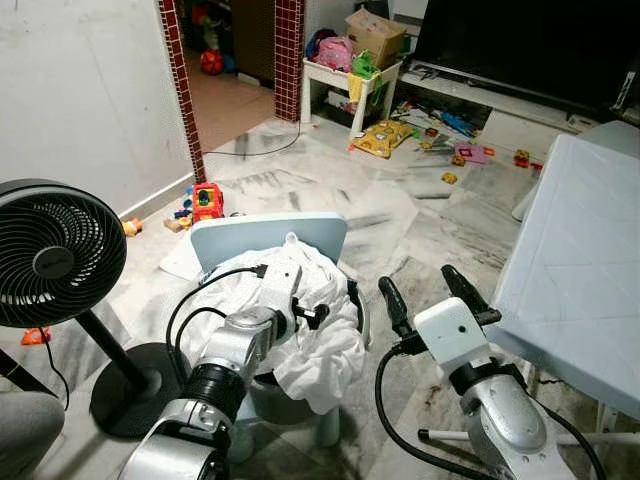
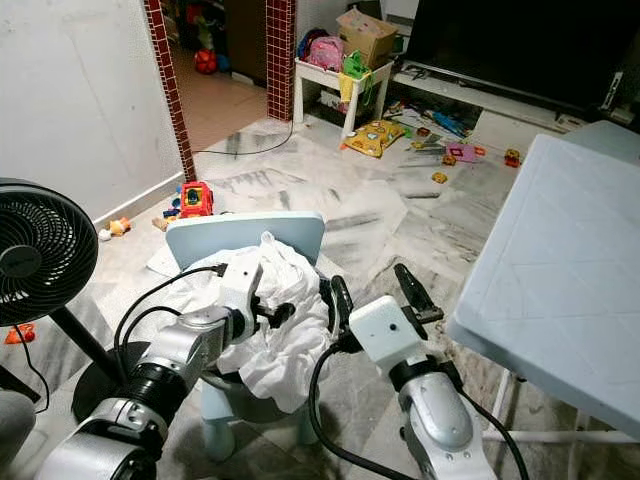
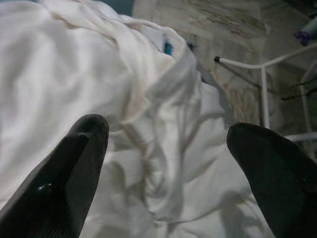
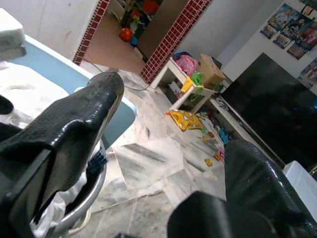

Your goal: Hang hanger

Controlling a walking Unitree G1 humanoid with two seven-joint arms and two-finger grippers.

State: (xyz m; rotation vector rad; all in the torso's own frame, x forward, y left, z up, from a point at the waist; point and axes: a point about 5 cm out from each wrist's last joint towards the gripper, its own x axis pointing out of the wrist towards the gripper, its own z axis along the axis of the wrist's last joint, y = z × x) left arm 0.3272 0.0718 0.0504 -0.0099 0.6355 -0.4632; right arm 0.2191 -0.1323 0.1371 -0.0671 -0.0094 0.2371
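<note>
Saw a black floor fan (image 1: 50,255) at the far left, on its round base by the white wall. Found a red toy truck (image 1: 207,200) behind it on the marble floor, near the foot of a red brick doorway. Noted a small pale blue chair (image 1: 240,235) at centre, heaped with a crumpled white garment (image 1: 320,350) that spilled over the seat's front edge. Could not tell whether the hanger lay among those folds; made out only cloth and a small blue tag at the collar. Found the left gripper (image 3: 166,141) low over the heap, jaws spread wide with cloth between the fingers (image 3: 74,168), pinching nothing. Found the right gripper (image 1: 418,278) just right of the chair, over bare floor between chair and table, jaws likewise spread and holding nothing. Saw a pale blue table (image 1: 580,270) along the right edge, on white metal legs. Noted, farther back, a small white side table (image 1: 350,75) with a cardboard box on it, scattered toys (image 1: 385,138) on the floor and a dark television (image 1: 520,40).
</note>
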